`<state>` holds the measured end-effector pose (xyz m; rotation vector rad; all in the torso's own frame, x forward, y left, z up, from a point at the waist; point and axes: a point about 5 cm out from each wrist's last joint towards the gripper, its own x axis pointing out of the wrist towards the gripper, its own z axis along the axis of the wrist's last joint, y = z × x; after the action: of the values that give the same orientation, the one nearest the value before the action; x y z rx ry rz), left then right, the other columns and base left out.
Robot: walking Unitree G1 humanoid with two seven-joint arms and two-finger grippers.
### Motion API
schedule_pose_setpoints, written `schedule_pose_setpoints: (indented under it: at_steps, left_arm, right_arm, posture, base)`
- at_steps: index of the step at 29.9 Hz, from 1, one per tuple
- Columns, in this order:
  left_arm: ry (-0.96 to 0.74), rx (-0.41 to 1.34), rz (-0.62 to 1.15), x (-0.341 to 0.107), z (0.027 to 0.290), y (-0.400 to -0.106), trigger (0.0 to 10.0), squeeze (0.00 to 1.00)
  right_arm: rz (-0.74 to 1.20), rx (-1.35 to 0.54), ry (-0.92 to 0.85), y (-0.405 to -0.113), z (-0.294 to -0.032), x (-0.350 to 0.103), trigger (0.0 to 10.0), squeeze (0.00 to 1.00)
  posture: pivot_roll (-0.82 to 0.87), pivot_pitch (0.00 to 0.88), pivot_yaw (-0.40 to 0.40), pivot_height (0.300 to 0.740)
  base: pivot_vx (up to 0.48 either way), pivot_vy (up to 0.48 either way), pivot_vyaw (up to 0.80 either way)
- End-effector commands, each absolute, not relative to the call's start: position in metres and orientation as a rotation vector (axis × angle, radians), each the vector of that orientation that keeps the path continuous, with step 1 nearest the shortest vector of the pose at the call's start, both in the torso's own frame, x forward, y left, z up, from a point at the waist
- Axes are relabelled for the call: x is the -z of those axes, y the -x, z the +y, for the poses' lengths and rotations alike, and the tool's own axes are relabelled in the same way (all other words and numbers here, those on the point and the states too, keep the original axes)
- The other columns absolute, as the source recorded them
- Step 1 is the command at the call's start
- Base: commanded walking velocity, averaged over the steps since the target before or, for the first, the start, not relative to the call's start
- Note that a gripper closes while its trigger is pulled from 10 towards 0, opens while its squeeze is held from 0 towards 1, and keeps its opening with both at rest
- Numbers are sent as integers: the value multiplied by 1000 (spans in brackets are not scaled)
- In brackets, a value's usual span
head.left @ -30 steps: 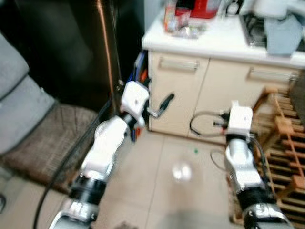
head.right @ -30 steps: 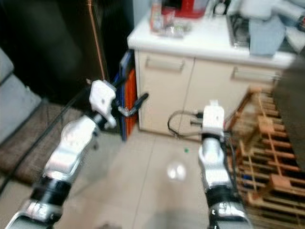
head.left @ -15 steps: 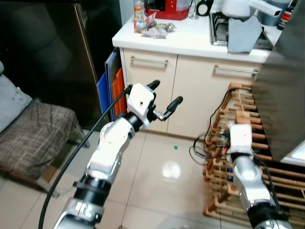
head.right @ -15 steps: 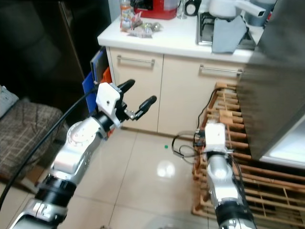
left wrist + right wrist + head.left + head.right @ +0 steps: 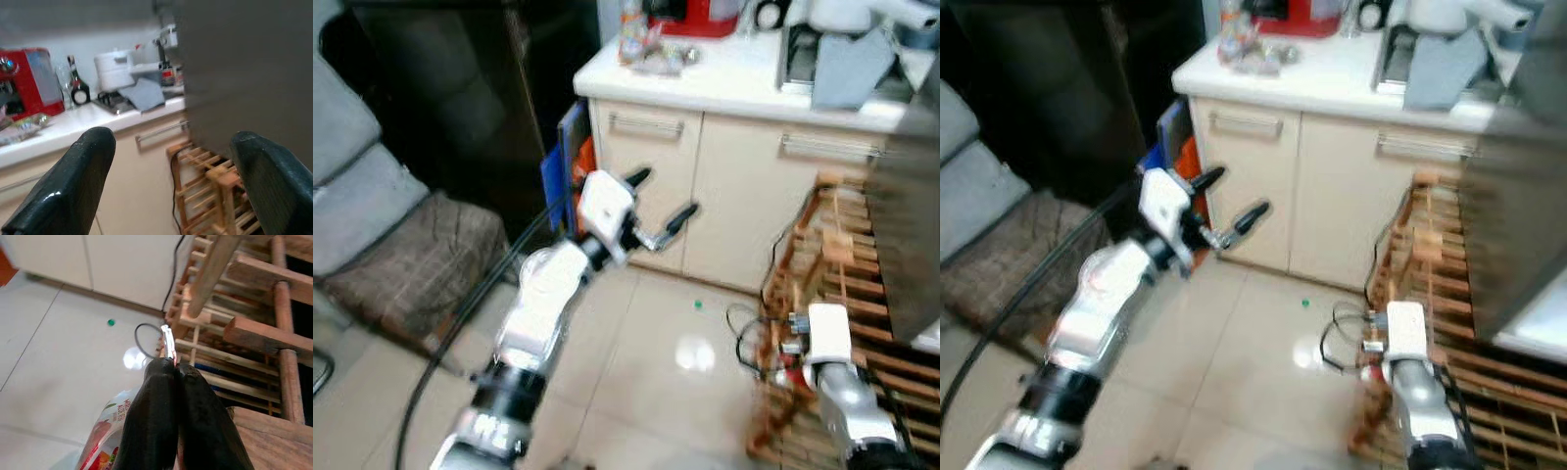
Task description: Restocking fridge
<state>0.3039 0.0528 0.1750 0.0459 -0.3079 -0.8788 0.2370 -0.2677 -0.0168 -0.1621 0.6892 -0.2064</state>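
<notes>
left gripper [image 5: 658, 204] raised before the cabinet [image 5: 744, 196], spread wide, empty; right gripper [image 5: 175, 369] pinched on a pouch [image 5: 105, 435] (fruit print).

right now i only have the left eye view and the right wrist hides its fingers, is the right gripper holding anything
Observer: Yes. The right gripper is shut on the sealed top edge of a packet.
Operator: what kind of packet
Observer: A soft pouch with red fruit printed on it, hanging under the fingers above the tile floor.
Operator: anything close to it
Observer: The wooden rack stands right beside the fingers; I cannot tell whether they touch.
</notes>
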Motion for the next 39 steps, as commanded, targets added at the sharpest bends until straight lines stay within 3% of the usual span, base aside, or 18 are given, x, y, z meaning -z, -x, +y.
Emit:
schedule_pose_setpoints:
  at_steps: [1, 5, 10, 18, 28, 35, 39]
  left_arm:
    - [-55, 857, -289, -172, 66, -306, 10000, 0]
    - [-41, 865, -277, -171, 64, -306, 10000, 0]
    - [-66, 875, -248, -165, 61, -307, 10000, 0]
    - [-78, 882, -229, -163, 63, -307, 10000, 0]
    - [-63, 883, -224, -163, 63, -307, 10000, 0]
    - [-67, 877, -219, -161, 62, -306, 10000, 0]
    - [-63, 883, -214, -160, 61, -305, 10000, 0]
  right_arm:
    - [829, 317, 180, -206, -307, 26, 0, 0]
    - [888, 235, 141, -198, -302, 34, 0, 0]
    - [907, 2, 84, -201, -265, 43, 0, 0]
    - [938, -121, 58, -197, -244, 53, 0, 0]
    - [973, -119, 71, -187, -222, 72, 0, 0]
    - [998, -94, 83, -176, -226, 77, 0, 0]
    - [1079, -62, 103, -155, -243, 84, 0, 0]
  posture:
    - [-105, 0, 36, 740]
    - [-116, 0, 38, 740]
    - [-122, 0, 38, 740]
    - [-113, 0, 48, 740]
    - [-111, 0, 39, 740]
    - [-117, 0, 33, 740]
    - [-123, 0, 32, 740]
  base:
    - [0, -480, 0]
    - [0, -118, 0]
    - [0, 0, 0]
    - [-66, -84, 0]
    - [-249, -286, 0]
    - [0, 0, 0]
    - [0, 0, 0]
